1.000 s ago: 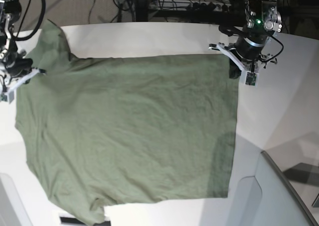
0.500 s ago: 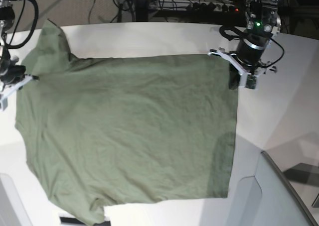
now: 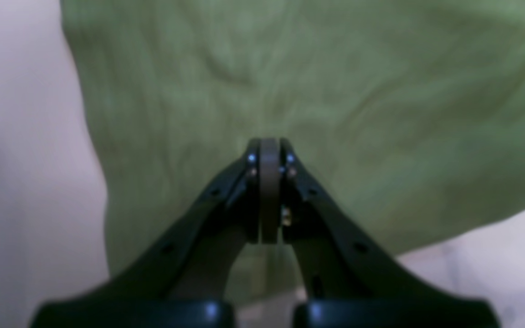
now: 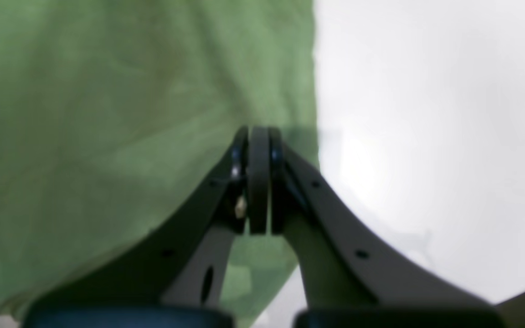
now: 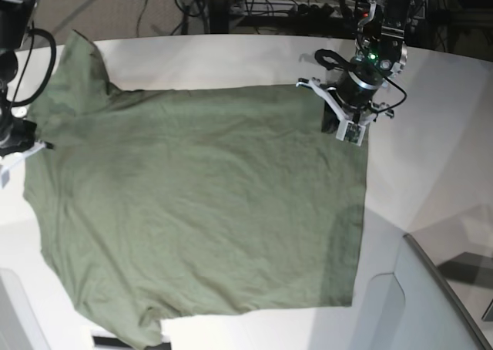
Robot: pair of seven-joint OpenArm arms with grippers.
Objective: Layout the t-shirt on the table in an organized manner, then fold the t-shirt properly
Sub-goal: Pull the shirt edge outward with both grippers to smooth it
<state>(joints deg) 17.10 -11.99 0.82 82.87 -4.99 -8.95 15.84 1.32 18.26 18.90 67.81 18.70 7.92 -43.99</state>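
The olive-green t-shirt (image 5: pixel 200 203) lies spread flat on the white counter (image 5: pixel 431 149), covering most of its middle. Its hem runs down the right side of the base view, one sleeve reaches toward the far left corner, and the other sleeve lies bunched at the near edge. The cloth is mostly smooth, with faint wrinkles across the body.

The left claw (image 5: pixel 333 117) sits at the far hem corner of the t-shirt, on the right of the base view. In its wrist view the left claw (image 3: pixel 270 150) has both halves pressed flat together with no gap, its tip over the green cloth near the edge where cloth meets counter; whether any fabric is caught between them cannot be told, as the view is blurred.

The right claw (image 5: pixel 45 145) is at the left edge of the base view, beside the shoulder area of the t-shirt, partly cut off by the frame. Its wrist view shows the right claw (image 4: pixel 259 136) likewise pressed together, the tip lying over the shirt just inside its straight edge, with bare white counter to the right. No cloth is visibly pinched there either.

A grey raised panel (image 5: pixel 431 304) stands at the near right corner, apart from the shirt
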